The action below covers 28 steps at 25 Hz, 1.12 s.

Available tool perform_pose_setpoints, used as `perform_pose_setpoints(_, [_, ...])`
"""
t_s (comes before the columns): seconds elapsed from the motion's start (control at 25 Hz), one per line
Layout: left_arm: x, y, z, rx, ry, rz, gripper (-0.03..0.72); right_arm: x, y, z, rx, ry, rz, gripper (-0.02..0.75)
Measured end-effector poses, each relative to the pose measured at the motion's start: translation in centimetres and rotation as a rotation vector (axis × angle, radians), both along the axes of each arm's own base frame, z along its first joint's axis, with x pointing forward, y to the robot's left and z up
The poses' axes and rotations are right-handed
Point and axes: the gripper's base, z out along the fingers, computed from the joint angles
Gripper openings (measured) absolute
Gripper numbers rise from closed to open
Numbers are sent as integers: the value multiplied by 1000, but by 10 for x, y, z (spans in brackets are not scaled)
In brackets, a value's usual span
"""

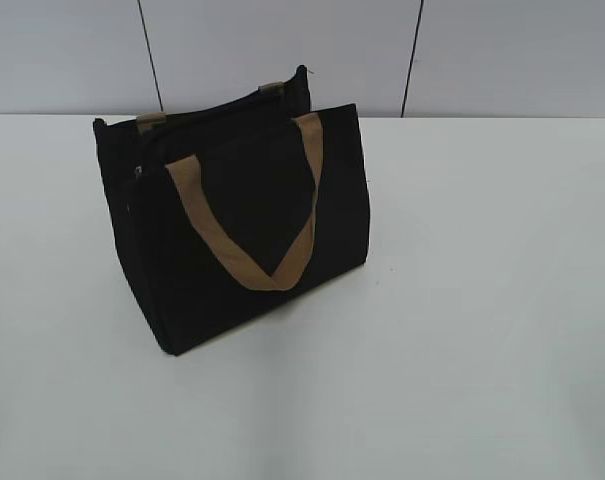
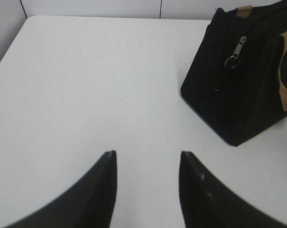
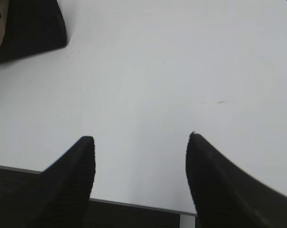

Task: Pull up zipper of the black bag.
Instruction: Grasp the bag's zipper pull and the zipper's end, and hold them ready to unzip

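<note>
The black bag (image 1: 232, 230) stands upright on the white table, left of centre, with a tan strap handle (image 1: 252, 240) hanging down its front. Its zipper pull (image 2: 237, 50), silver-grey with a small ring, hangs on the bag's end face (image 2: 228, 90) in the left wrist view; it shows faintly in the exterior view (image 1: 138, 172). My left gripper (image 2: 148, 154) is open and empty over bare table, left of and short of the bag. My right gripper (image 3: 141, 137) is open and empty near the table's front edge; a bag corner (image 3: 29, 28) shows at the top left. Neither gripper shows in the exterior view.
The white table (image 1: 482, 300) ends at a grey panelled wall (image 1: 282, 50) behind the bag. The table's front edge (image 3: 134, 204) runs just under my right gripper.
</note>
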Motion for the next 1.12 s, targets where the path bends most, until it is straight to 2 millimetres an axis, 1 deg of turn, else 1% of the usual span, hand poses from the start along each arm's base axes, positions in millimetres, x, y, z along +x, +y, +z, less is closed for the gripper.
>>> perform_pose_setpoints(0.52, [0, 0, 0, -1, 0, -1, 324, 0, 0, 0, 0, 0, 0, 462])
perform_pose_setpoints(0.6, [2, -1, 0, -14, 13, -9, 324, 0, 0, 0, 1, 0, 0, 462])
perform_pose_setpoints(0.68, [12, -2, 1, -29, 64, -25, 328, 0, 0, 1, 4, -4, 1, 462])
perform_pose_setpoints(0.76, [26, -3, 1, -27, 145, -67, 340, 1, 1, 4, 9, -5, 3, 462])
perform_pose_setpoints(0.88, [48, -6, 5, -10, 221, -152, 349, 12, 0, 17, 7, 31, 7, 462])
perform_pose_setpoints(1.0, [76, -8, 14, 32, 152, -221, 350, 31, -1, 31, -3, 91, 14, 462])
perform_pose_setpoints(1.12, [109, -6, 17, 86, 79, -260, 350, 53, -2, 44, -7, 140, 18, 462])
